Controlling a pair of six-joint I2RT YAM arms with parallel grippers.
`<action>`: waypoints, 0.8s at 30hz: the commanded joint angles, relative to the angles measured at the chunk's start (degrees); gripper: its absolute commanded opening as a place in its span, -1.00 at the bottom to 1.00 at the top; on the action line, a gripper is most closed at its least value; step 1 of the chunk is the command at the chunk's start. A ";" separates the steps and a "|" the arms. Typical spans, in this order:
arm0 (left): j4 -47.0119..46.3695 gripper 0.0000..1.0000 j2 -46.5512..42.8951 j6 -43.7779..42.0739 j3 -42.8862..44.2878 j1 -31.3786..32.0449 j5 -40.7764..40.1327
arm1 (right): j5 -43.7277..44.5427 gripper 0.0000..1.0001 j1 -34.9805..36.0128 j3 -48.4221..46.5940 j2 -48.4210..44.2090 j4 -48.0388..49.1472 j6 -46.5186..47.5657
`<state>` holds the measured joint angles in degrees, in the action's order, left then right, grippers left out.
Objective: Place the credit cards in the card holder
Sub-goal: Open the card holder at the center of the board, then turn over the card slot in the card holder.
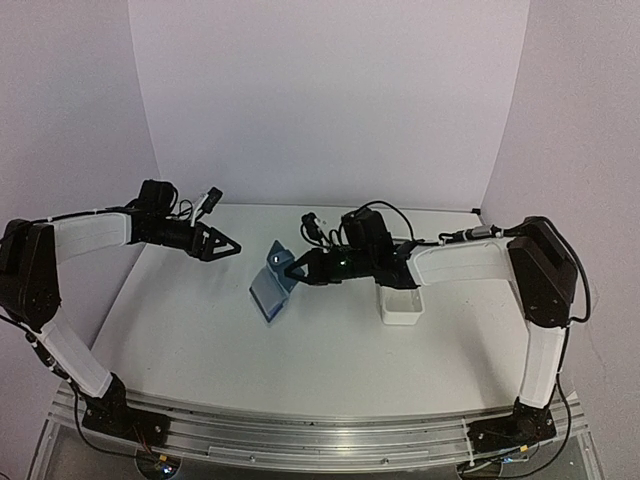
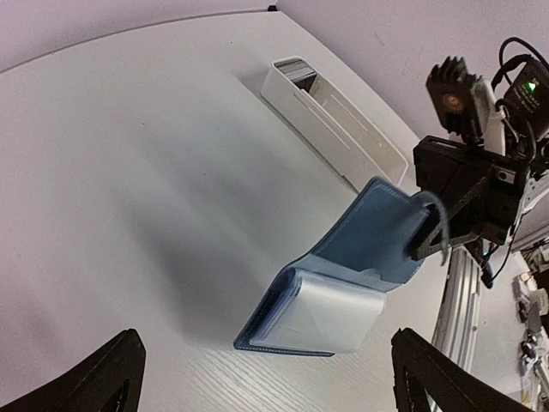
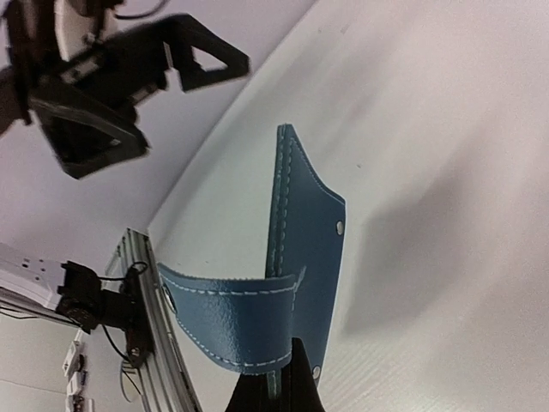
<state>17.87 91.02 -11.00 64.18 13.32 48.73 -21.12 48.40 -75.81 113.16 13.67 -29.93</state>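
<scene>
We see the right arm reaching left across the white table, its gripper clenched on the raised cover of the blue card holder, which hangs open above mid-table. The left arm stretches rightward, its gripper released, hovering apart from the holder. A white tray sits beneath the right arm. Pale walls enclose the table.

The top camera looks down from high behind the near edge over the table, while both wrist cameras face each other, close and low, sharing the card holder between them.
</scene>
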 commanded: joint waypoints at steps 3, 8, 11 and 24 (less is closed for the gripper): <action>-16.79 0.99 -7.69 14.70 -8.87 -1.12 13.54 | -7.69 -1.00 -0.36 0.24 -9.48 16.96 -3.31; -28.92 0.99 -11.43 26.16 -10.47 -1.14 17.83 | -9.59 -1.00 -0.50 -0.16 -12.45 23.55 -3.39; -30.67 0.99 -12.34 27.79 -10.14 -1.12 18.76 | -10.02 -1.00 -0.60 -1.54 -13.39 24.71 -2.81; -46.13 -0.07 -15.22 40.87 -9.84 1.61 27.99 | -11.93 -1.00 -3.53 -1.44 -13.18 37.33 -9.45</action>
<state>-22.24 78.32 26.46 52.90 14.20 72.18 -31.68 46.35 -76.27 101.54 41.58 -35.55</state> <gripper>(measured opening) 0.538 0.008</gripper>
